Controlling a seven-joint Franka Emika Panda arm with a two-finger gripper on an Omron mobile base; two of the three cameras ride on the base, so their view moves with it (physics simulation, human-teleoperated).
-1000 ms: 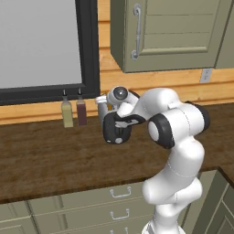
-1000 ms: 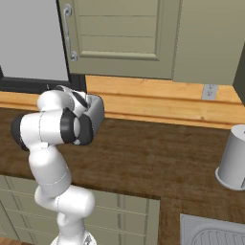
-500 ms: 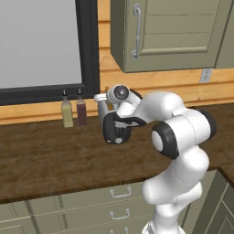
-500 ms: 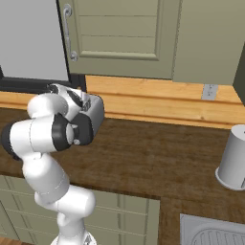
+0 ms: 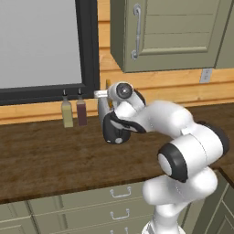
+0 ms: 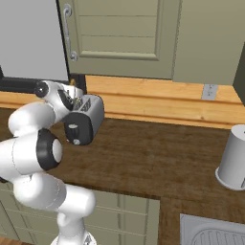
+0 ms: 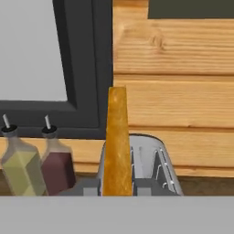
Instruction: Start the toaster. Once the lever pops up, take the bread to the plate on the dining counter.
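The silver toaster (image 5: 114, 130) stands on the brown counter by the wall, its black front panel (image 6: 79, 129) facing the room. My gripper (image 7: 116, 188) hangs right over its slots, shut on the bread (image 7: 117, 141). The bread is a tan slice seen edge-on, standing upright over the left slot of the toaster (image 7: 155, 167). Its orange top pokes up behind my hand (image 5: 108, 84). Whether its lower edge is clear of the slot is hidden. The lever is too small to make out. The plate and the dining counter are out of view.
Two slim bottles (image 5: 67, 114) (image 5: 81, 111) stand just left of the toaster under the dark window frame (image 5: 87, 50). Green wall cabinets (image 5: 169, 32) hang overhead. Far right on the counter are a grey canister (image 6: 233, 158) and a sink (image 6: 215, 232).
My arm's elbow has swung lower and toward the camera. The hand stays over the toaster, still shut on the bread.
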